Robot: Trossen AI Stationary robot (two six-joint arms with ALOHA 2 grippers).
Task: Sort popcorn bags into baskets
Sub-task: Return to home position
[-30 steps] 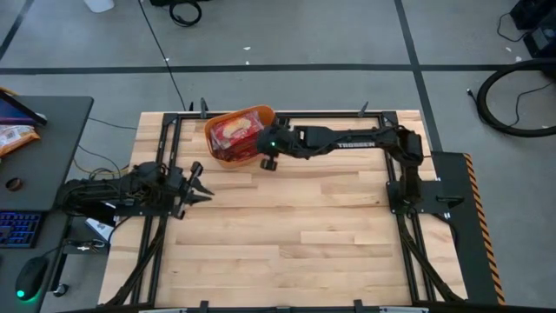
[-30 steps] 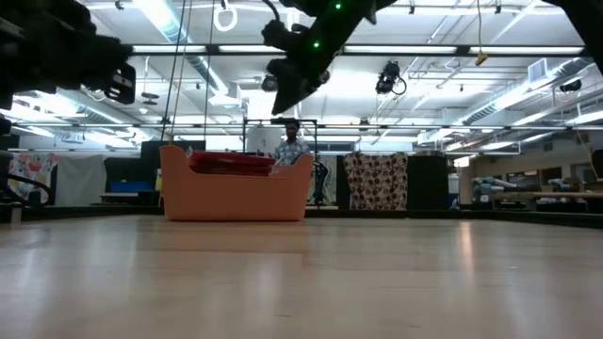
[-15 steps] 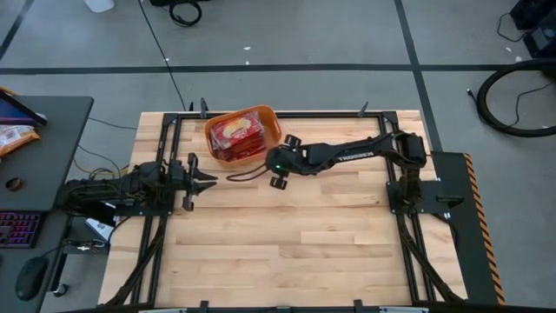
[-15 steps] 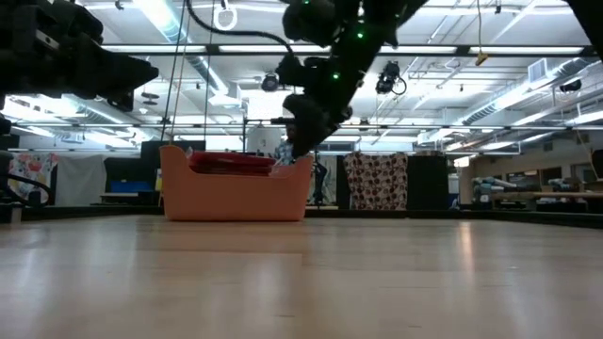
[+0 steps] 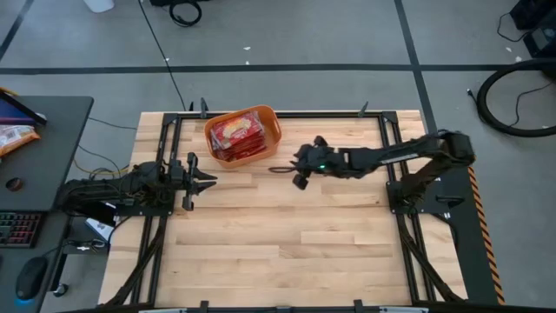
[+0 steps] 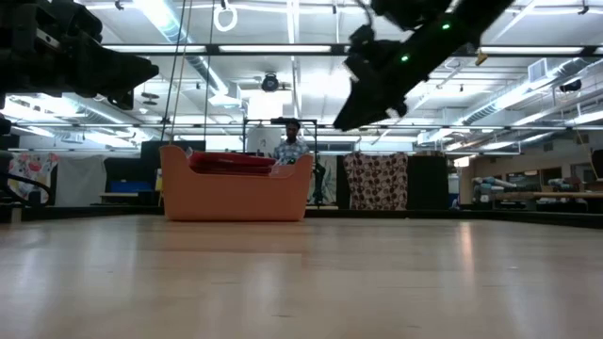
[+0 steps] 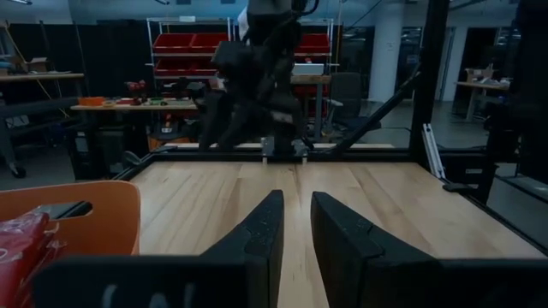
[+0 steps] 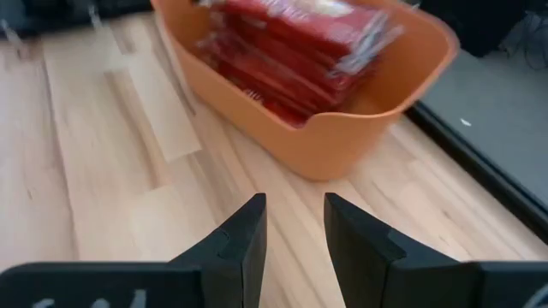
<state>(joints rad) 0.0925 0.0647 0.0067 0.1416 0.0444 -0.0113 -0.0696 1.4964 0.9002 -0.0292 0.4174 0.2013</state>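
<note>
Popcorn bags [image 8: 295,38] beyond right end effector [image 8: 293,202]

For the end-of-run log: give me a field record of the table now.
basket: orange, far edge of the table, left of centre
popcorn bags: stacked inside the basket
loose bags on table: none visible
right gripper: open, empty, raised over the table near the basket
left gripper: open, empty, at the left side

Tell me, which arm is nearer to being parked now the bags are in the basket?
Left, probably: the left gripper sits folded back at its side, while the right gripper hangs stretched out over the table, facing the basket.
</note>
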